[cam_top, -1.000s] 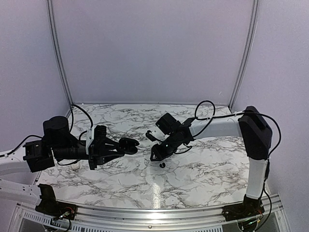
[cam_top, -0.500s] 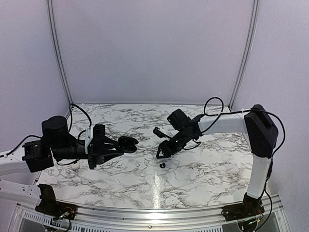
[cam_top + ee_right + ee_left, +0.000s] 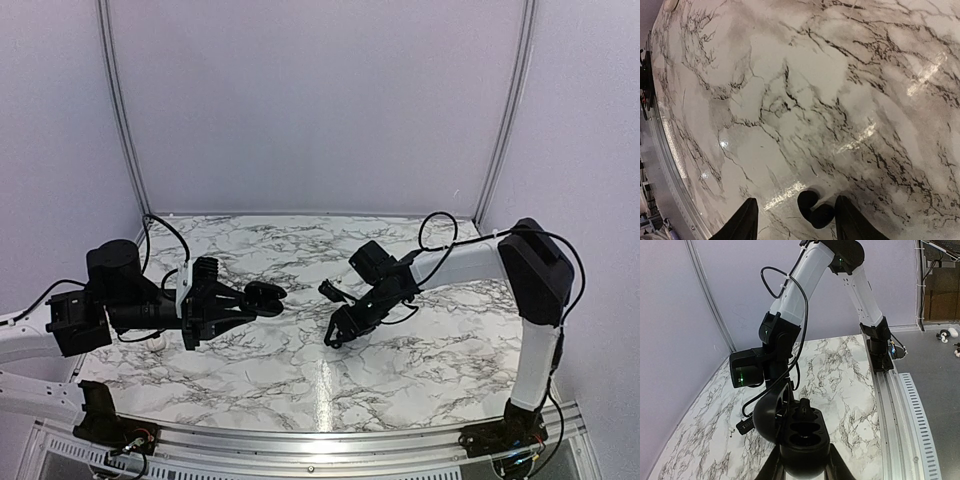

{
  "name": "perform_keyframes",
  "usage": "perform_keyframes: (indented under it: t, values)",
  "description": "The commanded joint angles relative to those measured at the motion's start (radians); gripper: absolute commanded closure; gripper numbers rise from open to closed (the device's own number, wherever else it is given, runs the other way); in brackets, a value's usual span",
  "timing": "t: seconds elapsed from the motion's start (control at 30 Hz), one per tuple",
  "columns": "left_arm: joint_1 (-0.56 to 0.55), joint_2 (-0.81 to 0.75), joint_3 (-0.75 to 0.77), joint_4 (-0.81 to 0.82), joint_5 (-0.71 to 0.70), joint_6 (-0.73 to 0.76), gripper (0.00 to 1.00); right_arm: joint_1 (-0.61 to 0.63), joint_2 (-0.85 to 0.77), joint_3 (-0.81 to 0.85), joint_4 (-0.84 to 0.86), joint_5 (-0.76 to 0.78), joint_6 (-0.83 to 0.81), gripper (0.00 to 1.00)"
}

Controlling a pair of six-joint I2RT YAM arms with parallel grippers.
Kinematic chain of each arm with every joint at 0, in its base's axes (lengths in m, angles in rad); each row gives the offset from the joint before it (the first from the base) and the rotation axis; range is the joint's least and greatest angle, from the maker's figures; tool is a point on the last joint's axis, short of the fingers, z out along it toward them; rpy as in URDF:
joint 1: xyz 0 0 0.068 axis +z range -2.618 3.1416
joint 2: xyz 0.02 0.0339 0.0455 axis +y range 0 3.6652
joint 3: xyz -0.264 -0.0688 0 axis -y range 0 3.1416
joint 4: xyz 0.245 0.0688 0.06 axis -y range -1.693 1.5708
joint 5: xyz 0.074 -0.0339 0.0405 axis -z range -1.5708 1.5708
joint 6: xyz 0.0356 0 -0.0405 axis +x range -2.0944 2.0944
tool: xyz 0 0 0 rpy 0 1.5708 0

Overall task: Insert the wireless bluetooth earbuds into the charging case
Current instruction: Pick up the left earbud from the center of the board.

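Note:
The charging case (image 3: pixel 802 435) here is black and glossy, with its lid (image 3: pixel 769 412) hinged open to the left. My left gripper (image 3: pixel 804 462) is shut on its body and holds it in the air above the table, as the top view also shows (image 3: pixel 262 298). One black earbud (image 3: pixel 805 407) stands in the case's far well, and the nearer wells look dark and empty. A second black earbud (image 3: pixel 816 210) lies on the marble between the open fingers of my right gripper (image 3: pixel 797 220). In the top view the right gripper (image 3: pixel 340 335) hangs low over that spot and hides the bud.
The marble table (image 3: pixel 420 350) has purple walls at the back and sides and a metal rail (image 3: pixel 320 440) along its near edge. A small white object (image 3: pixel 733 429) lies on the marble below the left arm. The right arm (image 3: pixel 805 285) arches over the far table.
My right gripper has opened wider and come down and slightly right, so its fingers now straddle the earbud on the table. The left arm and the case have stayed still.

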Motion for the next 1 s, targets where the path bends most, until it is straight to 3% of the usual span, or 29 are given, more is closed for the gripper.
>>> perform_keyframes:
  t: [0.0, 0.43, 0.77, 0.97]
  values:
    - [0.005, -0.011, 0.002, 0.028, 0.0, 0.002, 1.0, -0.002, -0.015, -0.032, 0.013, -0.003, 0.012, 0.47]
    - [0.004, -0.008, -0.002, 0.032, 0.0, 0.006, 1.0, 0.022, -0.081, -0.077, 0.007, -0.023, 0.02, 0.47]
    - [0.004, -0.008, -0.003, 0.031, -0.011, 0.003, 1.0, 0.083, -0.172, 0.044, -0.097, 0.298, -0.035, 0.48]
    - [0.006, -0.007, -0.002, 0.036, -0.006, 0.003, 1.0, 0.13, -0.124, 0.131, -0.201, 0.32, -0.043, 0.54]
